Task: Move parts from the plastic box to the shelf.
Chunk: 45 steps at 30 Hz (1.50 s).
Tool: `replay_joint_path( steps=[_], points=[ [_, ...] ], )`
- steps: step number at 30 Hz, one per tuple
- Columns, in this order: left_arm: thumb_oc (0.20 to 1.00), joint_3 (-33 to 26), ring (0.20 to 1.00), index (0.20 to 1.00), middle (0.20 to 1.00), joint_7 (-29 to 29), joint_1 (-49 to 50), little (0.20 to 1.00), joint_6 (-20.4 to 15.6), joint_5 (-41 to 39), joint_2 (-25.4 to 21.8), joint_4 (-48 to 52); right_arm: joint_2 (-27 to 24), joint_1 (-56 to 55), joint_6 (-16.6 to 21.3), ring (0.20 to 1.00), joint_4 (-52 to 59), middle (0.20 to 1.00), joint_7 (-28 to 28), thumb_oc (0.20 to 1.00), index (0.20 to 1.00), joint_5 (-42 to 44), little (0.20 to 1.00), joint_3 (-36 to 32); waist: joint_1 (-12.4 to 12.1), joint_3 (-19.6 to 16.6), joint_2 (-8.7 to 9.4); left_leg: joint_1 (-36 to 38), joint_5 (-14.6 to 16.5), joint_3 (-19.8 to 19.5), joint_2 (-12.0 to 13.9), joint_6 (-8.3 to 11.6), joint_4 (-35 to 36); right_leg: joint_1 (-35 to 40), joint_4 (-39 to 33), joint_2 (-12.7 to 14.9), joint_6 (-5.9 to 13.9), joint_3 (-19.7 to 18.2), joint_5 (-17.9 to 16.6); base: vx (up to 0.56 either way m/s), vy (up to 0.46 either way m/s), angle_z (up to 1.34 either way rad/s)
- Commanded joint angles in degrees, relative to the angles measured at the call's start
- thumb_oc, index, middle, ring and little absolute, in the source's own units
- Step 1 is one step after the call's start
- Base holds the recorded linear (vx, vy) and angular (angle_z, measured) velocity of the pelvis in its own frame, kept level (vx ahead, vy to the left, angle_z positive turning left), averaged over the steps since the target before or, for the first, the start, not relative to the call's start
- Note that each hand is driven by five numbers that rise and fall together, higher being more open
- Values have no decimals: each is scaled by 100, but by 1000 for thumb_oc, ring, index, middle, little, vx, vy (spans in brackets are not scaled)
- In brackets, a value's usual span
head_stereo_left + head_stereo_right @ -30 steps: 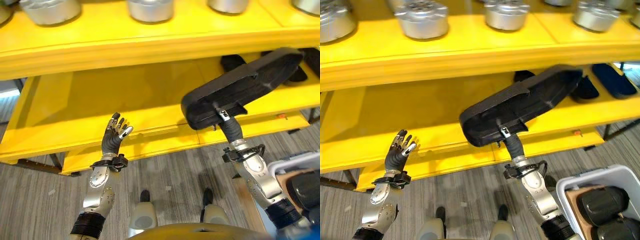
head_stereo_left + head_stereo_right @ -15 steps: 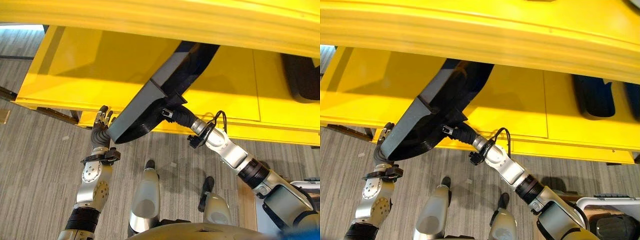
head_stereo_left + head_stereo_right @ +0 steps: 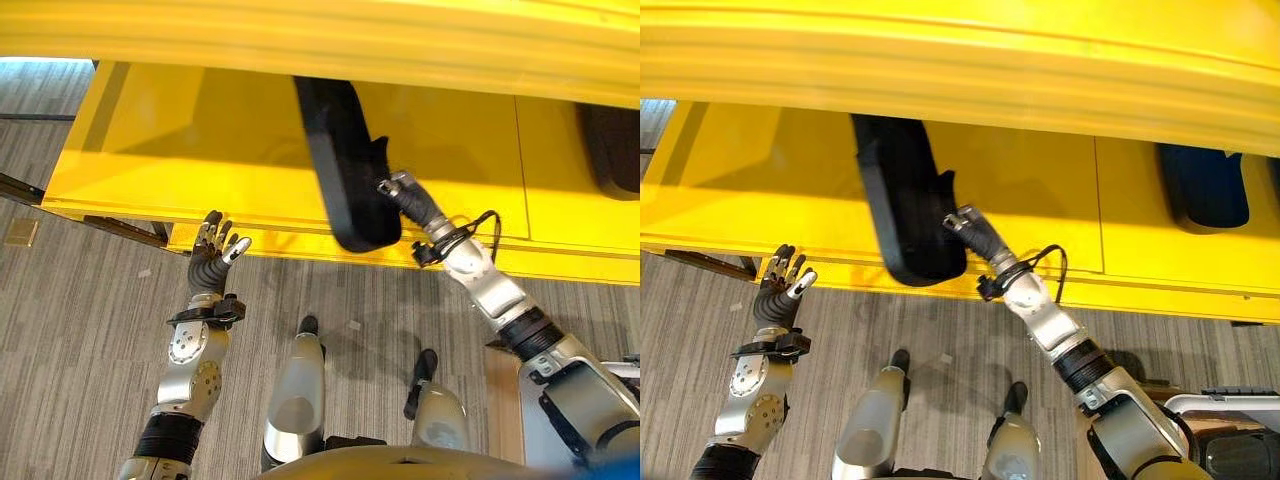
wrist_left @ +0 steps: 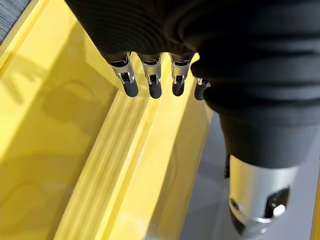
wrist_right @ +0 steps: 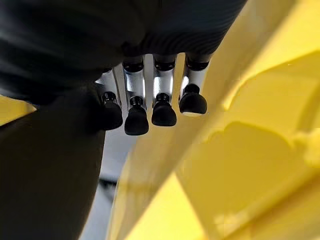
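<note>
Grey carpeted floor (image 3: 90, 330) runs beneath a bright yellow metal shelf (image 3: 200, 150), and we see the long black moulded plastic part (image 3: 345, 170) held in our right hand above its lower deck, one rounded end jutting slightly past the front lip. Our right hand (image 3: 400, 192) sits against the part's side near that end; in the right wrist view its fingers (image 5: 160, 107) are closed beside the dark surface, so we judge it to be gripping rather than resting or pushing. Our left hand (image 3: 212, 250) hovers just at the shelf edge with fingers spread and relaxed, holding nothing.

We judge the part to be stiff, bulky and fairly light for its size, with a smooth shell that could slide on the painted deck; its length makes it prone to swinging, so a hold near the middle rim seems safest.

Half a second ago the part hung tilted across the shelf front, its lower end close to our left hand; now it hangs deeper and almost square to the edge.
</note>
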<state>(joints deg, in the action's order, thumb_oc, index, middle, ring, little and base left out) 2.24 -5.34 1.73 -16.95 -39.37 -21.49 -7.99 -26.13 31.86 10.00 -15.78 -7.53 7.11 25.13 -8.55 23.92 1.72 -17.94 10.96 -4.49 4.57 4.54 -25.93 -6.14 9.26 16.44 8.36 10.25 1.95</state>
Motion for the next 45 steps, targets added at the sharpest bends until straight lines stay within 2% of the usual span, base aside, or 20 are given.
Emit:
replay_joint_path(
  steps=[1,5,9,21,28,33,40,45],
  points=[
    [1000,174,1000,1000,1000,43,89,1000,-294,-73,-308,498,-2,695,344,200,-11,200,-483,200,200,-39,200,-205,-56,-424,-13,99,-549,-116,345,196,342,-285,1163,73,129,-182,250,-7,14,-4],
    [1000,300,1000,1000,1000,107,45,1000,-268,-167,-455,523,-275,1572,322,200,-727,200,-906,200,200,147,200,-410,-46,-379,-27,93,-533,-81,346,191,317,-351,1180,54,129,-251,229,-15,12,-7],
    [1000,340,1000,1000,1000,125,28,1000,-254,-214,-537,500,-410,2080,297,200,-1158,200,-1075,200,200,303,200,-411,-51,-355,-39,84,-523,-52,347,184,303,-401,1218,52,123,-294,232,-8,6,-4],
    [1000,534,1000,1000,1000,158,-105,1000,-263,-340,-712,481,-646,3529,116,200,-2813,200,-1203,200,200,484,200,76,-93,-185,-128,-53,-515,-45,323,176,195,-577,1347,75,114,-314,224,0,0,0],
    [1000,567,1000,1000,1000,143,-185,1000,-277,-324,-755,441,-719,3783,30,200,-3266,200,-1166,200,200,344,200,363,-85,-128,-156,-188,-481,-45,312,162,67,-719,1516,82,92,-334,272,-5,0,0],
    [1000,611,1000,1000,1000,108,-294,1000,-288,-294,-767,447,-782,3849,-11,200,-3340,200,-1121,200,200,275,200,459,-32,-41,-185,-399,-333,-28,330,143,-318,-1005,1927,96,50,-459,405,-54,12,2],
    [1000,698,1000,1000,1000,52,-365,1000,-275,-288,-760,531,-857,3954,-34,200,-3457,200,-1182,200,200,263,200,504,38,99,-194,-870,65,-56,362,105,-1224,-1619,2829,93,-58,-680,769,-69,11,-6],
    [1000,752,1000,1000,1000,-26,-430,1000,-257,-304,-800,538,-1016,4174,-67,200,-3779,200,-1213,200,200,172,200,722,104,212,-189,-1412,299,-141,399,92,-1855,-2284,3512,39,-102,-781,1022,-86,-7,-12]
  ],
)
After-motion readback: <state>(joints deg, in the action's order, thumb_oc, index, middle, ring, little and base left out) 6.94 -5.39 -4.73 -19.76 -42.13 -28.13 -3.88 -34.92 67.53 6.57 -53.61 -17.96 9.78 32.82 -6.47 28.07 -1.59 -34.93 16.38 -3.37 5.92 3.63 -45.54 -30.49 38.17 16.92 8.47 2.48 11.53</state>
